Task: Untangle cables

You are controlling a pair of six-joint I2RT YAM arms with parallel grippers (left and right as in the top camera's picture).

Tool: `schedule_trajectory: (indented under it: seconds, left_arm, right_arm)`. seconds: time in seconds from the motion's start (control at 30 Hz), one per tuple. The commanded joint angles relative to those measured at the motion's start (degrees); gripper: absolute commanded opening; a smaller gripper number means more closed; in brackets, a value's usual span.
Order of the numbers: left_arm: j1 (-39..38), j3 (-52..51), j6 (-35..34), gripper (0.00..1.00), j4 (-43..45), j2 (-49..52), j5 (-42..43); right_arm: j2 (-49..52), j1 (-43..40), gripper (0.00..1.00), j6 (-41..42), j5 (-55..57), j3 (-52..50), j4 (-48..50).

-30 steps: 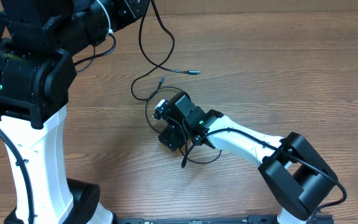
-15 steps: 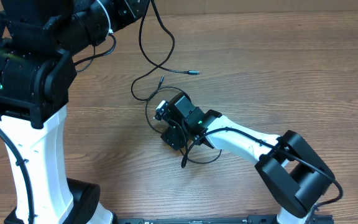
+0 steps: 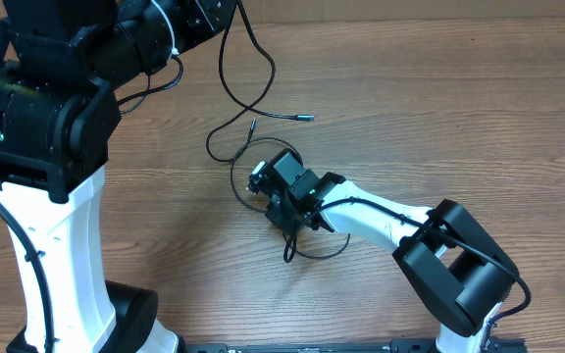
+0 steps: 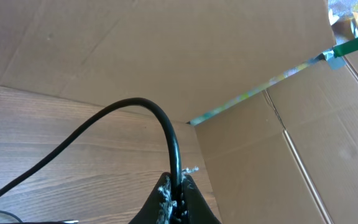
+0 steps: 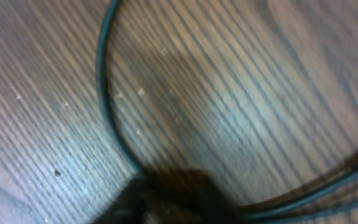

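Thin black cables [image 3: 266,59] hang from my left gripper [image 3: 226,6] at the top edge and run down to the wooden table. Two metal-tipped plug ends [image 3: 305,117] lie near the middle. In the left wrist view my left gripper [image 4: 178,198] is shut on one cable [image 4: 135,104], which arcs up and away to the left. My right gripper [image 3: 281,210] presses down on a cable loop [image 3: 235,167] in the table's middle. The blurred right wrist view has its dark fingers [image 5: 166,199] drawn together where a curving cable [image 5: 103,93] runs into them; more strands [image 5: 328,191] pass at the lower right.
The left arm's white column and black shoulder [image 3: 47,196] fill the left side. The right arm's base [image 3: 459,284] stands at the lower right. A cardboard wall [image 4: 166,56] with a green tape strip [image 4: 353,42] rises behind the table.
My right gripper's jaws have closed from wide open onto the cable loop, and the wrist has shifted slightly right. The left arm has not moved.
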Motion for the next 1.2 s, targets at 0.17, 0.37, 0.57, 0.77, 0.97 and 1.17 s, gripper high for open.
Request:
schedule_trajectory:
  seconds: [0.17, 0.37, 0.57, 0.77, 0.97, 1.17]
  left_arm:
    - [-0.37, 0.55, 1.07, 0.04, 0.26, -0.46, -0.13]
    - [-0.37, 0.52, 1.07, 0.04, -0.15, -0.46, -3.02]
    - [-0.37, 0.55, 0.98, 0.04, -0.13, -0.46, -2.97]
    - [-0.39, 0.55, -2.03, 0.04, 0.66, -0.46, -1.07]
    - [-0.39, 0.52, -9.09, 0.04, 0.79, -0.46, -1.46]
    - [-0.39, 0.52, -11.76, 0.04, 1.14, -0.46, -1.49]
  right_arm:
    - [0.90, -0.59, 0.04, 6.23, 9.94, -0.68, -10.38]
    - [-4.22, -2.69, 0.04, 20.35, 11.91, -0.66, -14.62]
    - [-11.41, -3.15, 0.04, 25.49, 11.91, -0.66, -17.70]
    - [-15.61, -3.15, 1.00, 25.83, 11.06, -0.28, -17.84]
    - [-20.83, -3.13, 1.00, 28.59, 6.32, 4.61, -18.29]
    - [-28.92, -3.15, 1.00, 28.65, -1.07, 9.60, -18.23]
